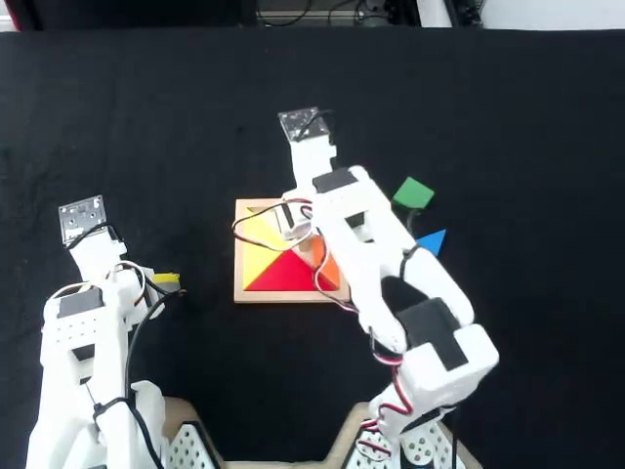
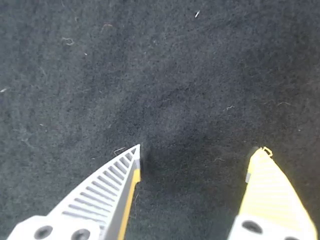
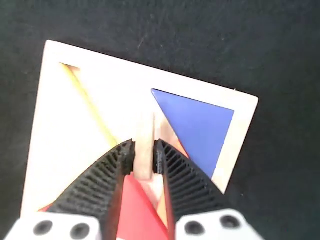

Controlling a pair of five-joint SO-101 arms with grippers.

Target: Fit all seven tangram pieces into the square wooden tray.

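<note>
Square wooden tray (image 1: 239,283) mid-table, partly filled; green square (image 1: 413,192) and blue triangle (image 1: 431,240) lie just outside it. Right gripper (image 3: 144,155) pinches a pale piece (image 3: 145,142) edge-on over the tray; left gripper (image 2: 199,149) spread over bare cloth (image 2: 150,75). Pieces likely light, rigid, slick; best gripped across opposite edges

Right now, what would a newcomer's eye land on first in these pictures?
The wooden tray mid-table, part filled with coloured pieces, with the right hand over it, shut on a pale piece. A green square and a blue triangle lie on the black cloth beside the tray; the left hand hangs open over cloth.
</note>
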